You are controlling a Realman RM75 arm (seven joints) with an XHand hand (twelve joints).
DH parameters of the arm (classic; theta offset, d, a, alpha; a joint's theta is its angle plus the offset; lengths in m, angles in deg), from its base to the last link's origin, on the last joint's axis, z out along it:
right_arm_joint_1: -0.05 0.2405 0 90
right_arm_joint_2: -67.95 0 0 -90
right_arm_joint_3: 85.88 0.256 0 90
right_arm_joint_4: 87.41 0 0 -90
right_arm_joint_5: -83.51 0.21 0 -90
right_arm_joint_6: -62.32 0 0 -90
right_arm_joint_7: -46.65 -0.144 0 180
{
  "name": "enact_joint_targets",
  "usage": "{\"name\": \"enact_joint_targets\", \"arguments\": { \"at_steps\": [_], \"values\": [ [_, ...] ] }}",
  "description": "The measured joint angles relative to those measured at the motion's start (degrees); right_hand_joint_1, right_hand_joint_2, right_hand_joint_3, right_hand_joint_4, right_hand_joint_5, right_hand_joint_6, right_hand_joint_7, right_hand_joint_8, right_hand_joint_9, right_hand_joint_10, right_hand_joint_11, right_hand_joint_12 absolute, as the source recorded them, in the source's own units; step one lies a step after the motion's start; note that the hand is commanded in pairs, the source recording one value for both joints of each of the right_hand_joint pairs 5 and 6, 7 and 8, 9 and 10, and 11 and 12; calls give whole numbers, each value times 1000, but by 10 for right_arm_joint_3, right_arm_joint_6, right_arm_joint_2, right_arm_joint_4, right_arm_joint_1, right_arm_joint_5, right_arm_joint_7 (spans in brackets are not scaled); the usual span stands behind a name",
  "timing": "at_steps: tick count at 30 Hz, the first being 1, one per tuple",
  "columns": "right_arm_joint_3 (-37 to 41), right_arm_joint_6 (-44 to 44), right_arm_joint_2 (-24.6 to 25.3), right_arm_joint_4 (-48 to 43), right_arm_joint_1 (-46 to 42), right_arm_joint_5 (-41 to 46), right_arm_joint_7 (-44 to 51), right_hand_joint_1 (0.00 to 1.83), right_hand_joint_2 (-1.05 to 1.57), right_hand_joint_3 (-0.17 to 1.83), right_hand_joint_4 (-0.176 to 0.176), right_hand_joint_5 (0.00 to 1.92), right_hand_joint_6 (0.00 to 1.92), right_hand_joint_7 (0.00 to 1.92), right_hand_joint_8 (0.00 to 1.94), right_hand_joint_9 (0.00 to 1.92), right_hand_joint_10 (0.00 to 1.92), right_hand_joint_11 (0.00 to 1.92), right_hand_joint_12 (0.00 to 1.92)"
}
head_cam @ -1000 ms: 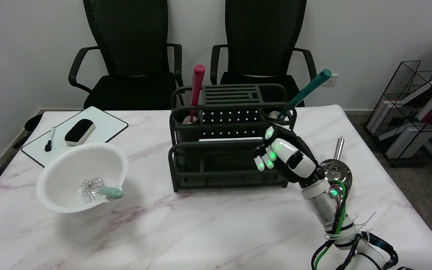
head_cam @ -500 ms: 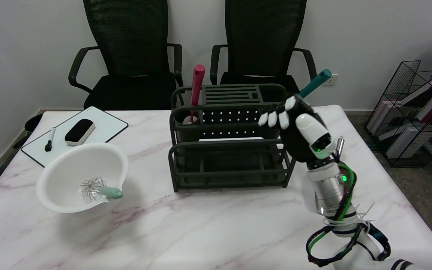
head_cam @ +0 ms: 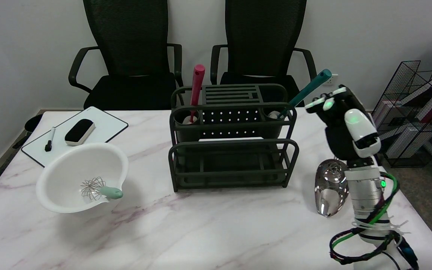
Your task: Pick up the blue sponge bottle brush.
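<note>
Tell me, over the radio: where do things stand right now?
Right hand raised, open, holding nothing. Blue bottle brush leaning in dark rack's right cup, untouched. Hand just right of handle; nothing between.

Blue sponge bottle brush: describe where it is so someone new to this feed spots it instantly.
Find the dark dish rack mid-table. The blue sponge bottle brush stands in its back right cup, its teal handle leaning right toward the raised right hand. Its only lookalike, the pink-handled brush, stands nearly upright in the back left cup.
</note>
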State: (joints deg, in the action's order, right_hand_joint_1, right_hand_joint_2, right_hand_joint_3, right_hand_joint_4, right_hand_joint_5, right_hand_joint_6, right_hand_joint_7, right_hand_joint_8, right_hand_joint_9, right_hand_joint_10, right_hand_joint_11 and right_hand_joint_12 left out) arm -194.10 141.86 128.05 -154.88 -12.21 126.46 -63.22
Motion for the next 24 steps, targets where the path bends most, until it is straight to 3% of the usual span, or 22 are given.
{"name": "enact_joint_targets", "arguments": {
  "at_steps": [7,13,18,24],
  "values": [
    [20,-7,-9,51,-11,53,21,1015,135,1024,0,431,431,796,796,740,740,791,791],
    [29,-50,-19,93,6,80,23,1063,-35,991,0,304,304,713,713,680,680,692,692],
    [33,-98,-28,123,33,93,23,1077,-71,998,0,361,361,674,674,649,649,571,571],
    [32,-145,-37,167,74,103,19,1069,-60,977,0,768,768,671,671,621,621,526,526]
  ]
}}
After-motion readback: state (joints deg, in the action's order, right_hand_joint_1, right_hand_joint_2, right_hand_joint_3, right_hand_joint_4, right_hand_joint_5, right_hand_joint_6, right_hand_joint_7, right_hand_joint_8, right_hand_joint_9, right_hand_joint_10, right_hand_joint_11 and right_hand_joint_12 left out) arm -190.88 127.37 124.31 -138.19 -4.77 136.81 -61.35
